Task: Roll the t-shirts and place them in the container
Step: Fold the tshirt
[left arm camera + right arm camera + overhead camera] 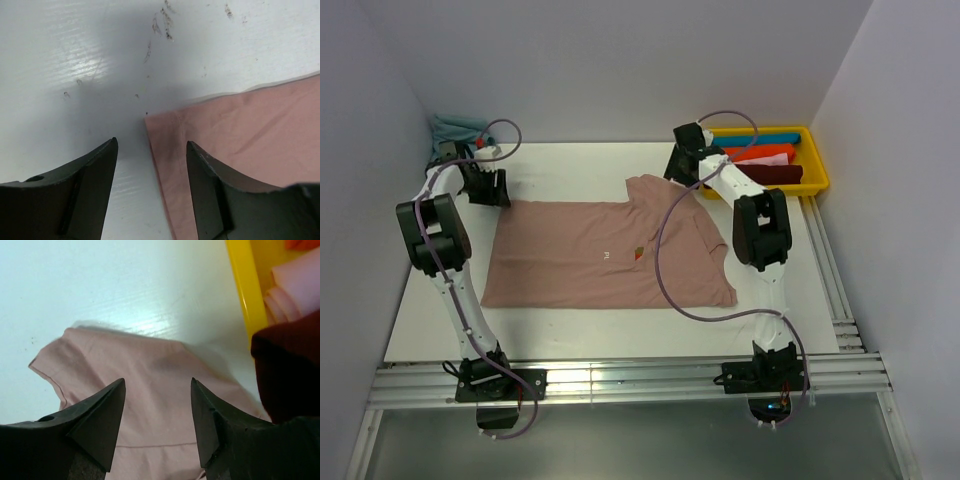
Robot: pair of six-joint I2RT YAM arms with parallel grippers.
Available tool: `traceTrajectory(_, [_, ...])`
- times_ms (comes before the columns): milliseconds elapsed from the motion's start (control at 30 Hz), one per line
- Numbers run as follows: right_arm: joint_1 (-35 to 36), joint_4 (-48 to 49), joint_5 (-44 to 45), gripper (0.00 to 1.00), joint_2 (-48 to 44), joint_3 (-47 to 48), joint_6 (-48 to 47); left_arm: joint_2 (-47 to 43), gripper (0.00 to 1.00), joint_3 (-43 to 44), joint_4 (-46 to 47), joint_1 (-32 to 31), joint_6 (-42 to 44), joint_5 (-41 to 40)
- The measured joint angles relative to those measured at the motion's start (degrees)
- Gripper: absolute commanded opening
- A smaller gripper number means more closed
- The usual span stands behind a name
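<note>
From above, the dusty pink short-sleeved cloth t-shirt (pixel 610 255) lies flat between left gripper (pixel 496 189) and right gripper (pixel 682 168). Left wrist: jaws spread, hem corner (pixel 156 122) just ahead; limp, light, probably best pinched there. Right wrist: jaws spread above sleeve (pixel 150 370); yellow plastic bin (pixel 245 290) crowds right, white table (pixel 100 280) open left.

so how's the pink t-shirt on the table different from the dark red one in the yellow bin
The pink t-shirt lies spread flat on the table; the dark red one sits bundled up in the yellow bin. The pink t-shirt shows a small chest print; no print shows on the dark red one. Both are plain-coloured cloth.
</note>
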Motion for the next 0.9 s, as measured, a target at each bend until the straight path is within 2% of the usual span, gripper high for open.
traceTrajectory(200, [-0.63, -2.21, -0.11, 0.66, 3.65, 4.61, -2.12, 0.81, 0.53, 1.01, -0.20, -0.46, -0.02, 0.66])
traceTrajectory(300, [-0.81, -3.80, -0.11, 0.66, 6.29, 8.26, -2.97, 1.49, 0.45, 1.95, -0.46, -0.55, -0.09, 1.14])
traceTrajectory(500, [-1.05, -5.33, -1.22, 0.66, 7.78, 9.55, -3.98, 1.81, 0.24, 2.19, -0.85, -0.90, -0.33, 1.88])
traceTrajectory(600, [-1.11, -5.42, -2.14, 0.62, 8.31, 9.60, -4.35, 1.90, 0.12, 2.19, -1.22, -1.27, -0.46, 2.08])
traceTrajectory(700, [-1.11, -5.38, -3.21, 0.51, 9.07, 9.60, -4.85, 1.92, 0.00, 2.19, -1.40, -1.51, -0.59, 2.58])
traceTrajectory(733, [-1.11, -5.38, -3.54, 0.47, 9.20, 9.60, -4.96, 1.92, 0.00, 2.19, -1.46, -1.51, -0.61, 2.82])
traceTrajectory(767, [-1.11, -5.38, -3.93, 0.38, 9.42, 9.60, -4.98, 1.92, 0.00, 2.21, -1.46, -1.51, -0.59, 3.10])
traceTrajectory(900, [-1.14, -4.96, -4.35, 0.20, 9.44, 9.49, -5.44, 1.90, 0.00, 2.19, -1.42, -1.51, -0.70, 3.61])
